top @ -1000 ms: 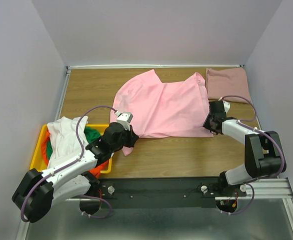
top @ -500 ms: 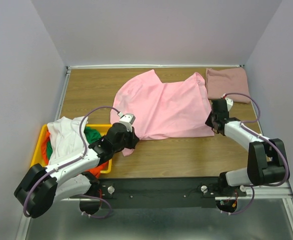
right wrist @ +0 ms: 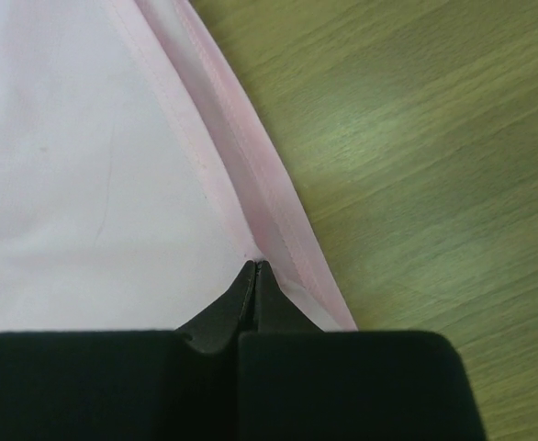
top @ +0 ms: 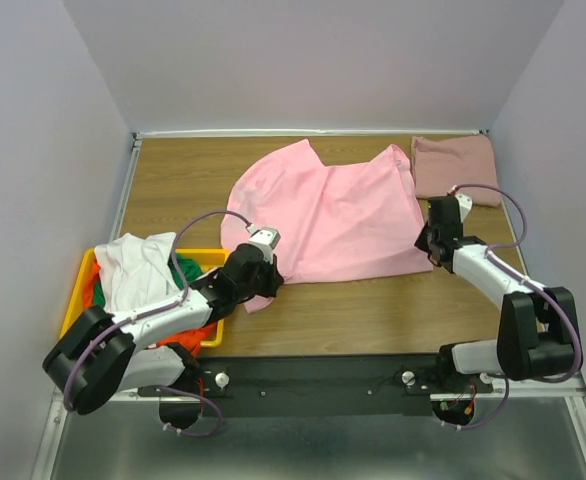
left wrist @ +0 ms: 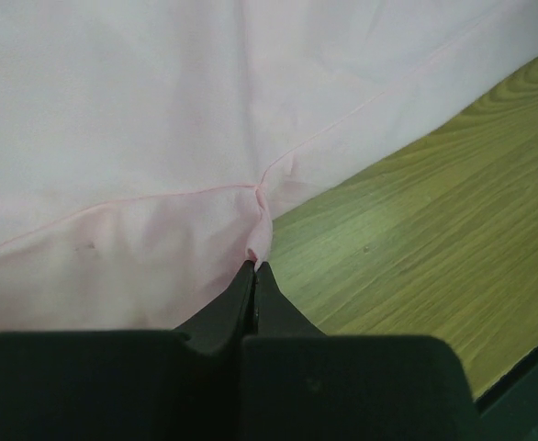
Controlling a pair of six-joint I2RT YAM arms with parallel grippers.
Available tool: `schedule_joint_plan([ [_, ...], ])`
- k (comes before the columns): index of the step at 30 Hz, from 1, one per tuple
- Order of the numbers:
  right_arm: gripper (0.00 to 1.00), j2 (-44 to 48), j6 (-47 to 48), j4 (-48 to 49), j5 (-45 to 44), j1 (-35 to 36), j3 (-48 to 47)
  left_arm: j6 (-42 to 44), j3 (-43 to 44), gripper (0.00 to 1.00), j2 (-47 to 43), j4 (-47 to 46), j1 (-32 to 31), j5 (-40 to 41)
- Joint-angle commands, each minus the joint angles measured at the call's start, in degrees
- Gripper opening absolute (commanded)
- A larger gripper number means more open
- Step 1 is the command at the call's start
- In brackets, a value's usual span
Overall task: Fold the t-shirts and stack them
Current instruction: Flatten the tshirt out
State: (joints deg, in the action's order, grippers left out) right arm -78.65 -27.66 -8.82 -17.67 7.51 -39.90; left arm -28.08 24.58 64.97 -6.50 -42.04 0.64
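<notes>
Plain pale lilac walls [top: 303, 60] enclose a wooden table [top: 173, 180], evenly lit

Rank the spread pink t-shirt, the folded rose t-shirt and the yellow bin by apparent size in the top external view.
1. pink t-shirt, by far the largest
2. yellow bin, partly covered and nearer the camera
3. rose t-shirt, smallest

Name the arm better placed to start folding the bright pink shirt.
Right, probably. Both are shut on the edge of the bright pink t-shirt, but the right gripper clamps the flat stitched hem, while the left gripper pinches only a small puckered tip, likelier to slip.
</notes>
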Motion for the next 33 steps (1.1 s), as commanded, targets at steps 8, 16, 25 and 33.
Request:
schedule_joint_plan([
  [8, 0.00, 7.4, 3.8, -5.6, -10.9, -3.5, -3.8, 3.4, 12.8, 0.00, 19.6, -10.5, -6.8, -2.6],
  [16, 0.00, 9.5, 3.8, -6.4, -11.2, -5.5, -3.3, -0.1, 15.9, 0.50, 21.3, -10.1, -12.0, 3.1],
  [25, 0.00, 8.4, 3.5, -6.3, -9.3, -5.7, -3.3, -12.5, 6.9, 0.86, 3.3, 0.1, -18.9, 12.4],
  [33, 0.01, 8.9, 3.3, -6.3, -7.7, -5.7, -3.0, -28.3, 4.0, 0.75, 0.9, 14.7, -25.0, 19.2],
])
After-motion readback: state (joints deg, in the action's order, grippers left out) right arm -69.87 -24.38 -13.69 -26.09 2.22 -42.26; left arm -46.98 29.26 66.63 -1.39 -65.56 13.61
